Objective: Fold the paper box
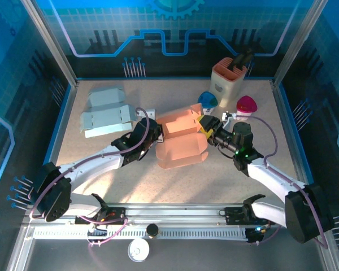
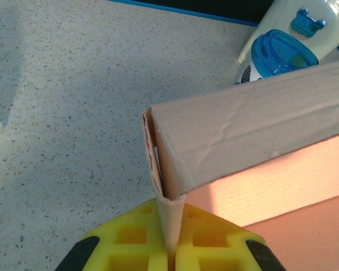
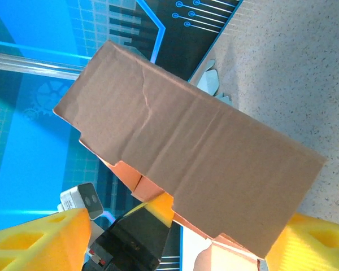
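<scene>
Pinched flat together, the jaws of the left gripper (image 2: 170, 240) bite the thin corner wall of the salmon-pink cardboard box (image 1: 181, 144), right where two panels meet. Across from it the right gripper (image 1: 207, 125) stands with its jaws wide. A broad cardboard lid flap (image 3: 186, 147) lies between its yellow fingers (image 3: 37, 240) but, as far as I can see, is gripped by neither. The box is held up above the middle of the speckled table top (image 1: 158, 186), between the two arms, its tray half formed and a lower panel spread flat towards the bases.

I'd judge this the middle of the fold: one side is held steady while the flap waits to be pushed over. Next the right arm needs to press that flap down and inward along its crease, with the left hold firm so the tray doesn't shift.

Behind stand a pale-blue flattened carton (image 1: 104, 113), a blue-lidded cup (image 1: 207, 100) and a beige holder (image 1: 229, 79). Any tabs and slots inside the box are hard to make out — the arms cover some of its edges from above, and close up most of it runs out of frame.
</scene>
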Tool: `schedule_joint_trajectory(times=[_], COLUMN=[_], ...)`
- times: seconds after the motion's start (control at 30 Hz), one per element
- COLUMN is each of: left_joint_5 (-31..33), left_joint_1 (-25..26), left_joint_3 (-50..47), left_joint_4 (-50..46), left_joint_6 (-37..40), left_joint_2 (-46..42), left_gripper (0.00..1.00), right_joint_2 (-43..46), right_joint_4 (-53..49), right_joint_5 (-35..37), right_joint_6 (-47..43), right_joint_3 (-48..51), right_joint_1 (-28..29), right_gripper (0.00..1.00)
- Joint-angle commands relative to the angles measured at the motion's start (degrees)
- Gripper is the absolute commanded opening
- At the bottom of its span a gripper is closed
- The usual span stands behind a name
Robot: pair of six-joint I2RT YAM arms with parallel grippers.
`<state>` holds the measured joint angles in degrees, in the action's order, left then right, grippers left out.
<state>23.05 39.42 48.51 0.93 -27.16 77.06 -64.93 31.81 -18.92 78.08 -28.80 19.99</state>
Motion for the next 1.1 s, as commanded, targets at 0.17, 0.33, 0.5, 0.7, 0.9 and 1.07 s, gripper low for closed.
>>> schedule_joint_trajectory(times=[0.17, 0.33, 0.5, 0.7, 0.9, 1.07], left_joint_5=[-1.94, -6.46, -12.21, -23.34, -38.23, -44.08], left_joint_1=[-1.91, -6.06, -10.39, -14.99, -20.06, -21.23], left_joint_3=[1.1, 1.89, 2.83, 3.52, 5.09, 8.53], left_joint_4=[-1.1, -0.92, 1.19, 3.99, 6.15, 4.24], left_joint_6=[-0.92, 0.6, 2.59, 5.75, 6.08, 5.97], left_joint_2=[0.47, 0.73, 2.2, 3.77, 6.38, 10.48], left_gripper=[0.0, 0.0, 0.0, 0.0, 0.0, 0.0], right_joint_2=[6.11, 9.47, 8.03, 0.14, -9.01, -13.83], right_joint_4=[-10.25, -20.15, -23.52, -16.76, -11.74, -8.36], right_joint_5=[-1.62, -7.3, -12.62, -19.02, -26.76, -31.91], right_joint_6=[-6.44, -15.75, -22.23, -26.97, -33.9, -35.36], right_joint_3=[-0.52, -2.96, -7.06, -11.25, -17.34, -20.19], right_joint_1=[0.31, -3.43, -7.84, -13.94, -15.37, -14.46], right_gripper=[0.82, 0.83, 0.8, 0.66, 0.53, 0.58])
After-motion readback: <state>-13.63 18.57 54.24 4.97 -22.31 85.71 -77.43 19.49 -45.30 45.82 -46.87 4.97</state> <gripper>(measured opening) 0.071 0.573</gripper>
